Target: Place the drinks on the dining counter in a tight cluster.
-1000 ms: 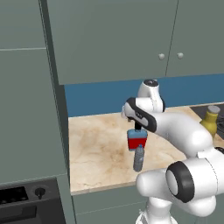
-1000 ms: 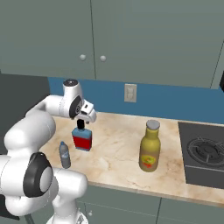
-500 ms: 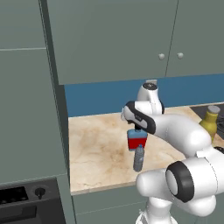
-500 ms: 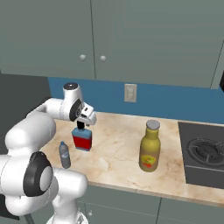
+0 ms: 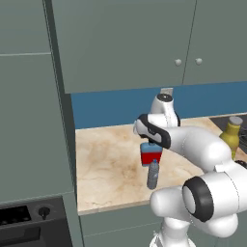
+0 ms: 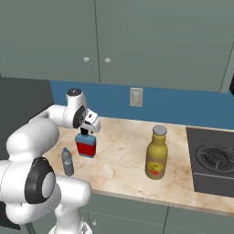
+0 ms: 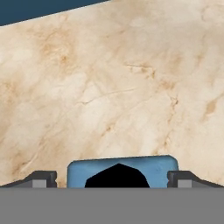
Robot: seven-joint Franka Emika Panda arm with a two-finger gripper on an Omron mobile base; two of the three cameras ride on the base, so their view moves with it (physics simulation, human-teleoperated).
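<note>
The three drinks stand on a beige marble counter backed by a blue backsplash; the dining counter is out of view. My gripper hangs open directly over the squat blue bottle with the red label. In the hand view the bottle's blue shoulders and black cap sit between my fingertips, one finger on each side, not touching. The slim water bottle stands just in front of it. The amber bottle with the grey cap stands well to the right.
Grey wall cabinets hang above the counter. A black stove top adjoins it on the right, and a tall grey cabinet closes off the left end. A wall outlet sits on the backsplash.
The hand has sunk slightly toward the blue bottle's cap. The bottles have not moved.
</note>
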